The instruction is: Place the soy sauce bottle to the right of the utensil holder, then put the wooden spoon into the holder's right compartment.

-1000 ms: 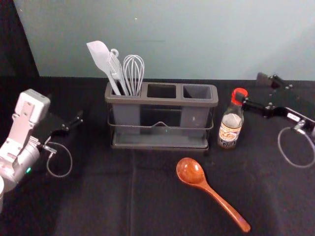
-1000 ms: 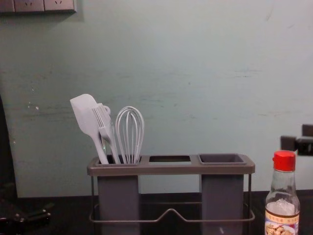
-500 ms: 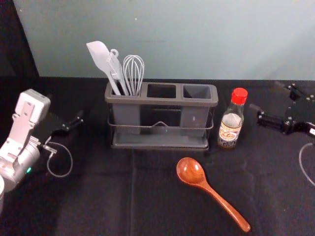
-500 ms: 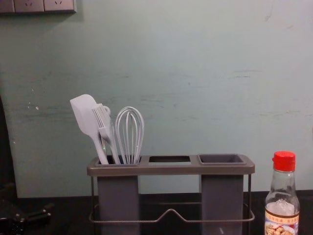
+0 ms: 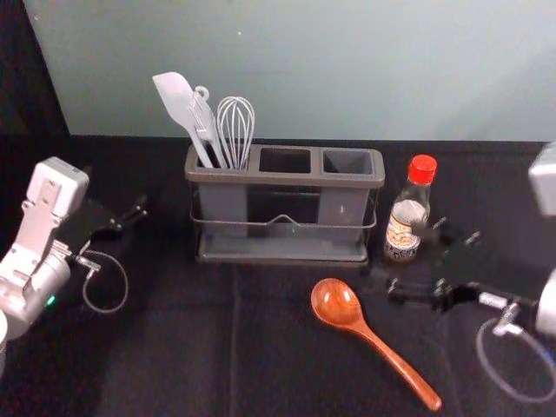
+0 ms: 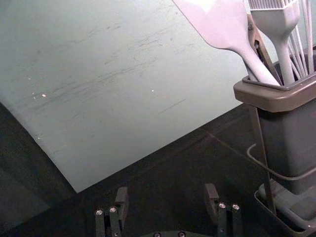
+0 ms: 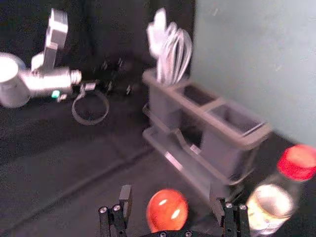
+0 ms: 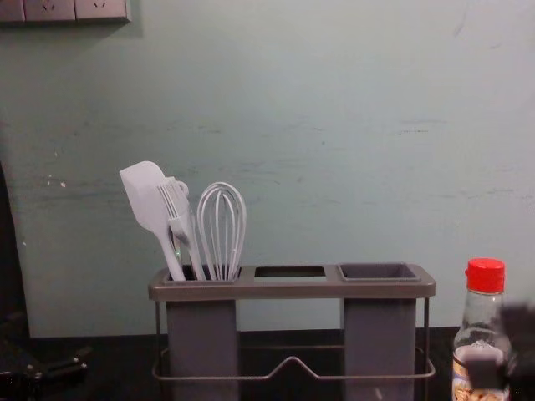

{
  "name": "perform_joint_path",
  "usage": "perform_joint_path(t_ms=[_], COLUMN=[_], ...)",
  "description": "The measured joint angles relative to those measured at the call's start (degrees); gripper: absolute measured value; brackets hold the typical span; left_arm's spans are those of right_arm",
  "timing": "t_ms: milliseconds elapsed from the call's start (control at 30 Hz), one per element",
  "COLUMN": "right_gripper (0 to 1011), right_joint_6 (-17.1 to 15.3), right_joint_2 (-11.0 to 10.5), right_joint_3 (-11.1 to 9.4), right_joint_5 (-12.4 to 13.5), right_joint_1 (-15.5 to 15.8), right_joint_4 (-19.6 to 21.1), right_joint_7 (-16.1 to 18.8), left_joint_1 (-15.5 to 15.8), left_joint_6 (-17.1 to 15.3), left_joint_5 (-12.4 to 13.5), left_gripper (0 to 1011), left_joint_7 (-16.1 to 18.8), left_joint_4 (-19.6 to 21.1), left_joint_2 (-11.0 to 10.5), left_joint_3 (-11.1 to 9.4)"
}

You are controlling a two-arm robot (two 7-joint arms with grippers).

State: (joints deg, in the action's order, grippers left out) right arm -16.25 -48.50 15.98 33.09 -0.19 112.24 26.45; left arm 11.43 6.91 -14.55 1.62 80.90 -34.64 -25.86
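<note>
- On the dark cloth [image 5: 174,347] stands the utensil holder [image 5: 287,181], with a spatula [image 5: 175,97], brush [image 5: 205,122] and whisk [image 5: 236,126] in its left slot.
- Near the bottle and spoon is my right gripper [image 5: 404,260], let go and spread wide.
- Left of the holder, my parked left gripper [image 5: 115,188] is spread too.
- Just right of the holder, the soy sauce bottle [image 5: 407,219] stands up.
- In front, the wooden spoon [image 5: 337,302] lies flat, handle toward me.

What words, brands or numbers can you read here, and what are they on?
No text can be read.
Label on the soy sauce bottle: printing too small to read.
White tag on the right arm: any marks too small to read.
</note>
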Motion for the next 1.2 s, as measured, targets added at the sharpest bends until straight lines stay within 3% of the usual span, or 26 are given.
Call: perform_joint_path(t_ms=[33, 167, 467, 800, 1200], right_gripper=[1004, 1004, 1004, 1004, 1004], right_joint_6=[-2.2, -7.9, -16.7, -21.1, -22.6], right_joint_2=[0.5, 2.0, 5.8, 9.4, 12.3], right_joint_3=[2.0, 6.5, 13.3, 16.8, 18.0], right_joint_5=[-0.6, -1.8, -3.8, -7.0, -9.7], right_joint_1=[-1.5, -5.2, -11.7, -15.9, -18.1], right_joint_4=[-0.5, -2.0, -6.2, -10.2, -13.7], right_joint_7=[0.1, 0.1, -0.7, -2.1, -1.6], left_joint_1=[0.0, 0.0, 0.0, 0.0, 0.0], left_joint_6=[0.0, 0.0, 0.0, 0.0, 0.0], left_joint_5=[0.0, 0.0, 0.0, 0.0, 0.0], left_gripper=[1005, 1005, 1005, 1005, 1005], left_joint_7=[0.0, 0.0, 0.0, 0.0, 0.0], left_joint_4=[0.0, 0.0, 0.0, 0.0, 0.0], left_joint_2=[0.0, 0.0, 0.0, 0.0, 0.0], left_joint_3=[0.0, 0.0, 0.0, 0.0, 0.0])
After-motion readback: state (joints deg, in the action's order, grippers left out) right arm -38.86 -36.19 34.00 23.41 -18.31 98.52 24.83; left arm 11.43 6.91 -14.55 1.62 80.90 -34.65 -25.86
